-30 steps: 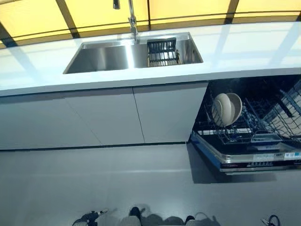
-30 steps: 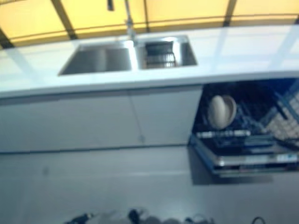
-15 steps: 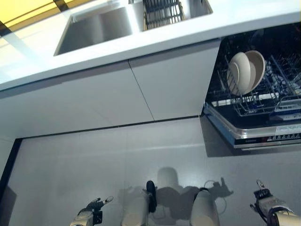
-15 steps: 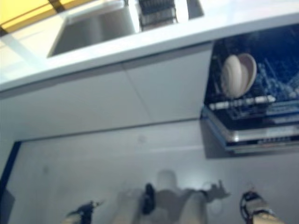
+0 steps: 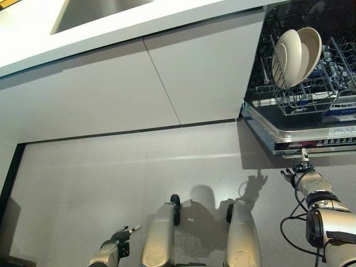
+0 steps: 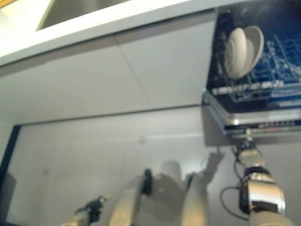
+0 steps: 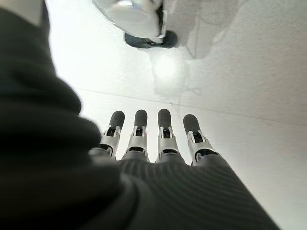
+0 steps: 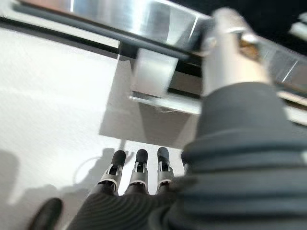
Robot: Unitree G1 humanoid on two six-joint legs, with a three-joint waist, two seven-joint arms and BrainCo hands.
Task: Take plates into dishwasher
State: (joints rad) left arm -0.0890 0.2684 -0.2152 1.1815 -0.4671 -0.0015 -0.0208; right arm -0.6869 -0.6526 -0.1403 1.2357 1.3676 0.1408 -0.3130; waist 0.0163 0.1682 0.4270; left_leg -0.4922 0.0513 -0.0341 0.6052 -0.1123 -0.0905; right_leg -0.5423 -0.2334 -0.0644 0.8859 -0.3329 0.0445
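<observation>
Two cream plates [image 5: 295,54] stand upright, side by side, in the lower rack [image 5: 311,97] of the open dishwasher at the upper right. My right hand [image 5: 305,178] hangs low at the right, just below the front edge of the dishwasher's open door [image 5: 311,138]. Its fingers [image 8: 139,170] are straight and hold nothing; the door's metal edge [image 8: 144,19] shows close above them. My left hand [image 5: 118,246] is low at the lower left, over the floor. Its fingers [image 7: 163,134] are straight and empty.
White cabinet fronts [image 5: 139,83] run under a white counter [image 5: 111,30] with a steel sink [image 5: 94,8] at the top left. Grey floor [image 5: 111,178] lies between me and the cabinets. The open door juts out over the floor at the right.
The camera has tilted down: counter and sink slid toward the top, more floor shows. Both hands have come into view, the right one moving near the dishwasher door's edge.
</observation>
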